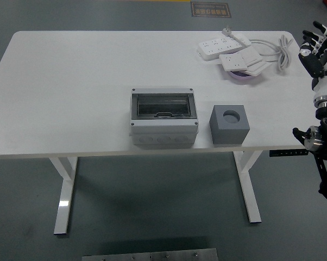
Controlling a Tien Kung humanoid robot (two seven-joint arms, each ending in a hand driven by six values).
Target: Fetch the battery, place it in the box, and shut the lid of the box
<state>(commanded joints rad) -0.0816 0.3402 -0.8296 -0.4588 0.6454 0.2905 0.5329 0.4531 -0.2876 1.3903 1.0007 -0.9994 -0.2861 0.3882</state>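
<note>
A grey box (163, 118) with a dark see-through lid (163, 105) stands near the table's front edge, in the middle. The lid lies flat over the box. To its right sits a grey cube (229, 123) with a round hole in its top. I cannot make out a battery anywhere. My right hand (318, 43) hangs past the table's right edge, level with the far corner, fingers spread and holding nothing. It is far from both box and cube.
White power strips (224, 46) with a coiled cable (277, 50) lie at the back right, partly over a purple bowl (242, 77). The white table (71, 92) is bare on its left half.
</note>
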